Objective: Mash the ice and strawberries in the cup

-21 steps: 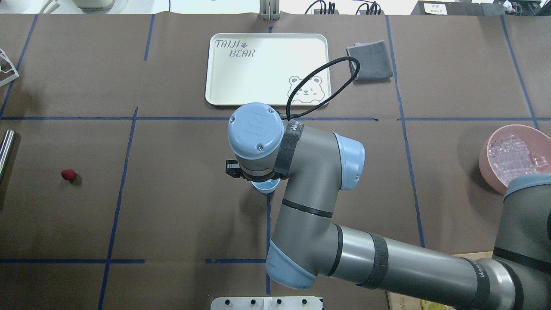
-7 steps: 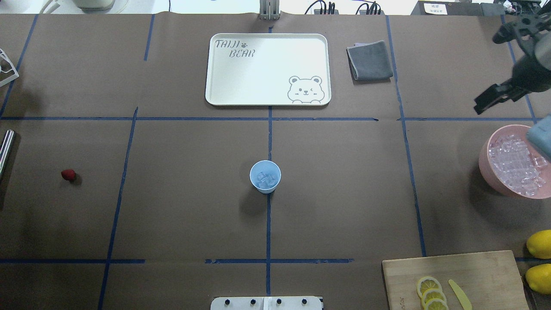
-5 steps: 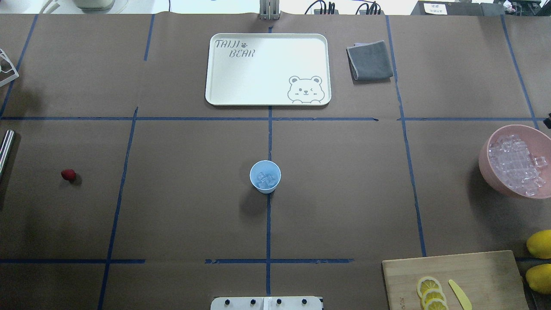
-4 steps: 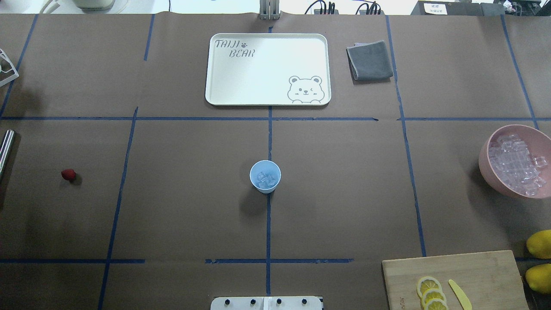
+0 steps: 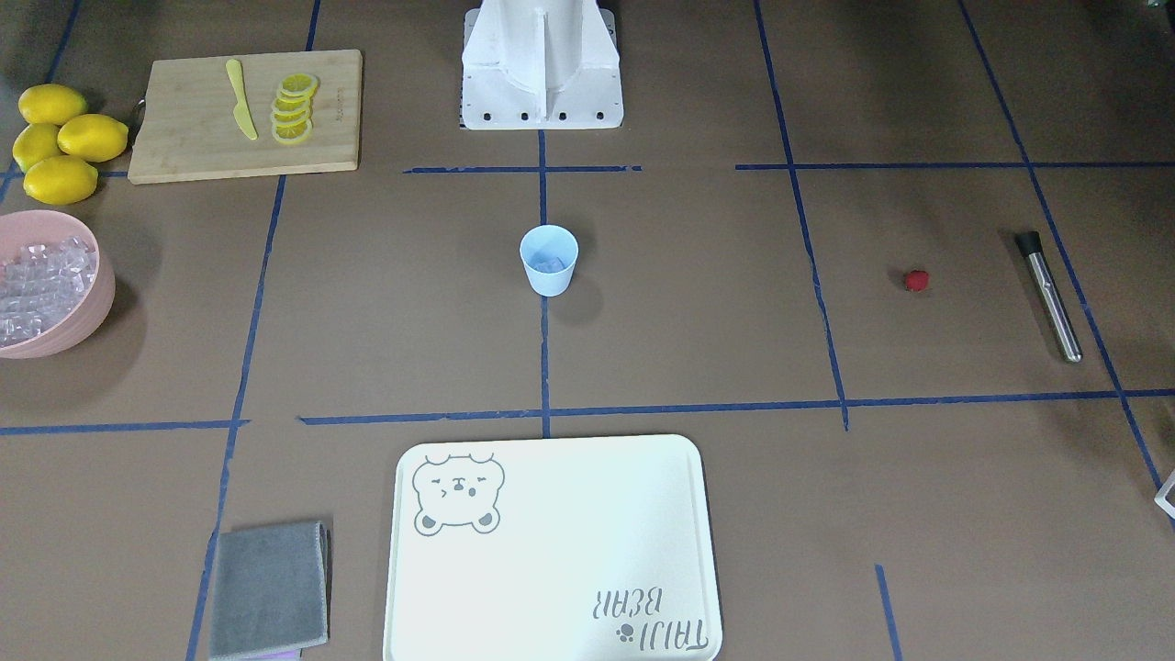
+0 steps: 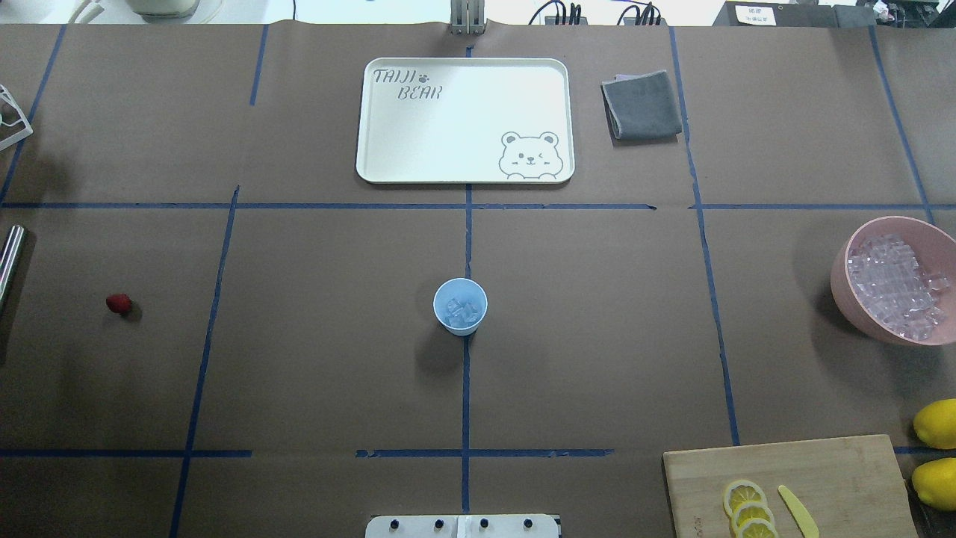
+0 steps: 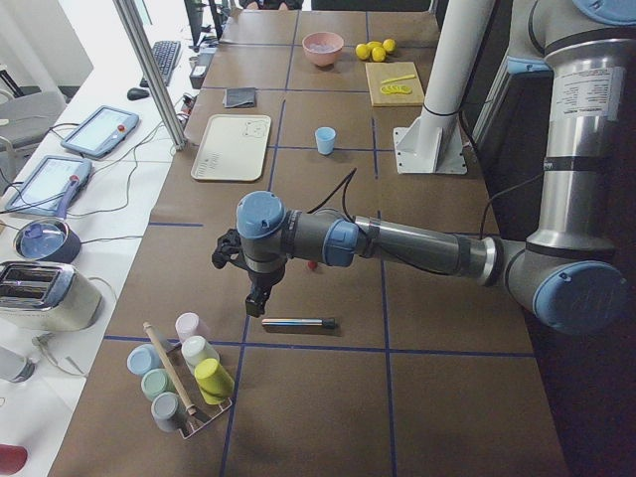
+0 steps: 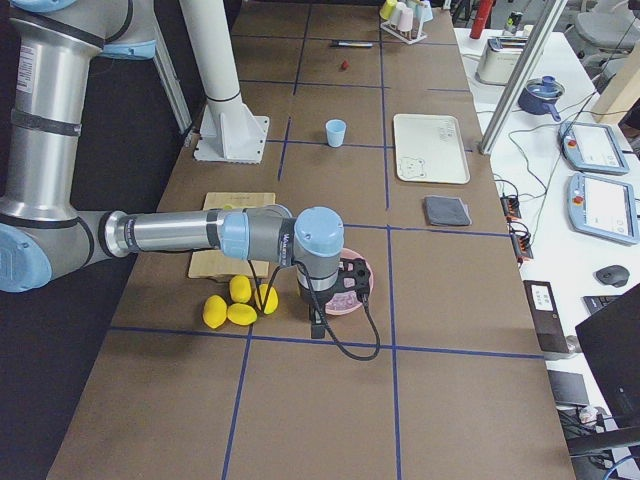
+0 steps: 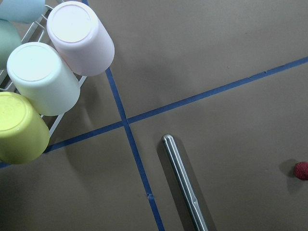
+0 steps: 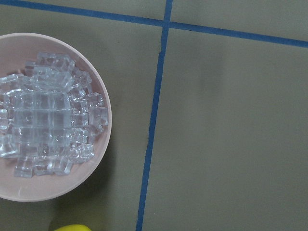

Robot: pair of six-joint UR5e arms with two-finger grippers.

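- One small pale-blue plastic cup (image 6: 460, 306) stands upright at the middle of the brown table (image 6: 597, 359), holding clear ice cubes (image 6: 463, 314).
- One small red strawberry (image 6: 118, 302) lies at the cup's 9 o'clock in the overhead view, well apart.
- One pink bowl (image 6: 838, 291) of more ice sits at 3 o'clock.
- The left jaws hang near one steel rod (image 7: 298, 322) and the right jaws near the bowl; both are open.

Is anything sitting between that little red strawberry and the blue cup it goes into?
Nothing visible does. Between the strawberry and the cup there is only bare table; the metal rod lies beyond the strawberry, away from the cup.
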